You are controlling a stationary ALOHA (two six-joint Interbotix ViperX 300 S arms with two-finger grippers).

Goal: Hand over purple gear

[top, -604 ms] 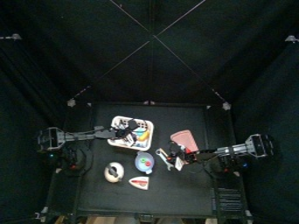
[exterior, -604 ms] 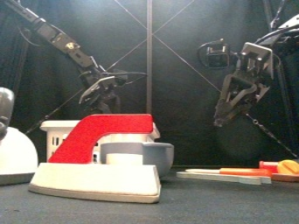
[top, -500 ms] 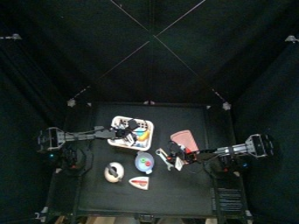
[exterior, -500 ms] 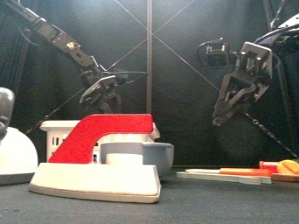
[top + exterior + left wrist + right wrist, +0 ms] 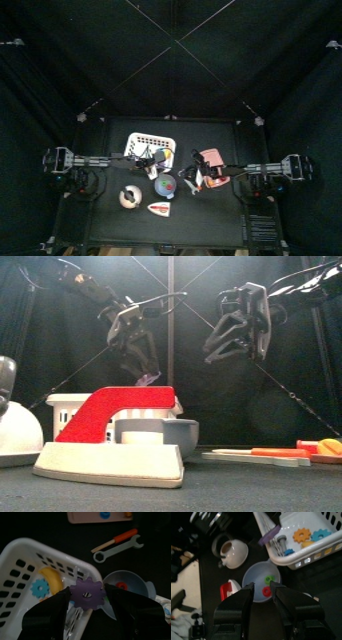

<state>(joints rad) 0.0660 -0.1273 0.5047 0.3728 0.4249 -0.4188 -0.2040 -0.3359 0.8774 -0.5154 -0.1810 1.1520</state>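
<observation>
Black curtains enclose our table. Since a moment ago our left gripper [image 5: 87,597] has lifted the purple gear [image 5: 87,594], clamped, above the white basket [image 5: 27,557]; right gripper [image 5: 230,344], jaws apart, has closed in.

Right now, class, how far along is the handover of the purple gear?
Done: the left claw has lifted the purple gear out of the white basket.
In hand: it is held up in the air.
Left: the right claw, open nearby, hasn't taken it.
</observation>
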